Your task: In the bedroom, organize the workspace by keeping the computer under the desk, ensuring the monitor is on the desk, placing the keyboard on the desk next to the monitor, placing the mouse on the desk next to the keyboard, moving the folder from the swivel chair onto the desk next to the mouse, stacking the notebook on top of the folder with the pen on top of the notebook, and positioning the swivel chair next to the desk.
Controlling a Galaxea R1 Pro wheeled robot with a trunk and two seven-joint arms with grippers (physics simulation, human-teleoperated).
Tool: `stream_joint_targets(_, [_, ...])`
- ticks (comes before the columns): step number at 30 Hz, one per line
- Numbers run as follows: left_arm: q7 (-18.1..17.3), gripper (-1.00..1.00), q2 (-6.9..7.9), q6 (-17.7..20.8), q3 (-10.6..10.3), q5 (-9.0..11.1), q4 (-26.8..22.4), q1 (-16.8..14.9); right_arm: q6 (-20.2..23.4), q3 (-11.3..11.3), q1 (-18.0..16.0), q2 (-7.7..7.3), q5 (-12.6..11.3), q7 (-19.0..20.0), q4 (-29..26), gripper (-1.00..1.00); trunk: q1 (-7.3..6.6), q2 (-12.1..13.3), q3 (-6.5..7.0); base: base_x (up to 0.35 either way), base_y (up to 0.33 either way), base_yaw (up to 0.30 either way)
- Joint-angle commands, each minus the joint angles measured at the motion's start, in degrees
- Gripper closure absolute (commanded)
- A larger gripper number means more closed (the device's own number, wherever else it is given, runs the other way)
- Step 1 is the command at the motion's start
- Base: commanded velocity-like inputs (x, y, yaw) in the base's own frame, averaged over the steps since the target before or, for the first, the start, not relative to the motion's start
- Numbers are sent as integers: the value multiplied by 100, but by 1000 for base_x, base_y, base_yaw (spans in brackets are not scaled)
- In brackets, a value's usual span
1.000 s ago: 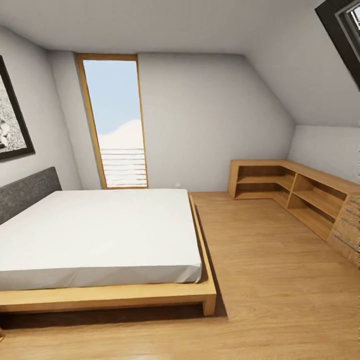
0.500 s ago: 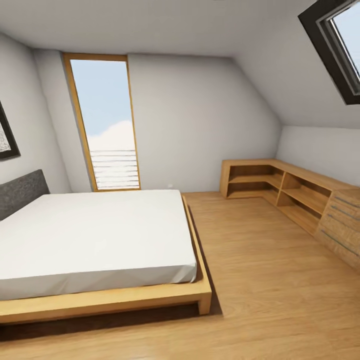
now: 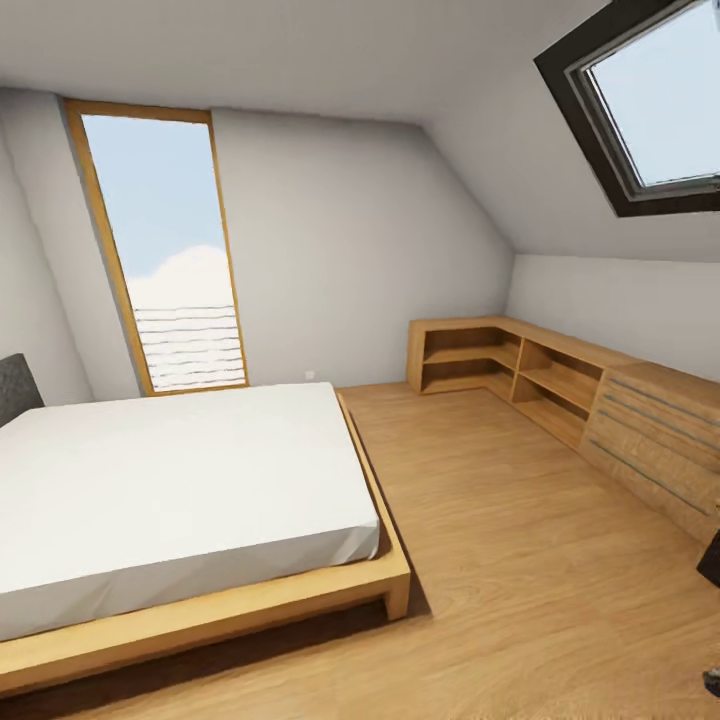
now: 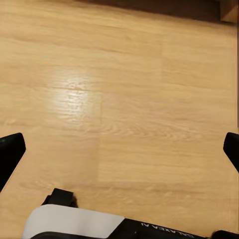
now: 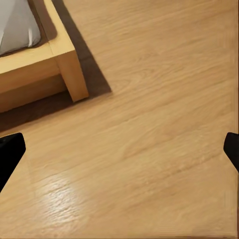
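The desk, computer, monitor, keyboard, mouse, folder, notebook, pen and swivel chair are out of view. In the left wrist view my left gripper (image 4: 119,154) hangs open over bare wooden floor (image 4: 129,89), its black fingertips (image 4: 10,152) far apart at the picture's edges. My right gripper (image 5: 119,154) is open too, above the floor (image 5: 159,129) near a corner of the bed frame (image 5: 69,64). Neither holds anything.
A low wooden bed (image 3: 395,580) with a white mattress (image 3: 170,480) fills the left. Light wooden shelves (image 3: 470,355) and a drawer unit (image 3: 655,435) line the right wall under a skylight (image 3: 650,100). Open floor (image 3: 520,540) lies between. A dark shape (image 3: 711,560) pokes in at the right edge.
The head view has swung to the right: bed, window and shelves slid left, the wall picture left the picture, and more of the skylight and drawer unit came in.
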Motion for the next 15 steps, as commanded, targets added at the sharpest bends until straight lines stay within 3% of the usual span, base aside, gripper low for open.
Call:
stream_joint_targets(1, [-14, -100, -1, -15, 3, 40, 2, -2, -16, 3, -5, 0, -10, -2, 5, -100, 0, -6, -3, -15, 56, -268])
stream_joint_targets(15, [-14, -100, -8, -9, -5, 40, 14, -2, -15, 3, -5, -3, -7, -1, 5, -100, 0, -6, 56, -3, 10, -269])
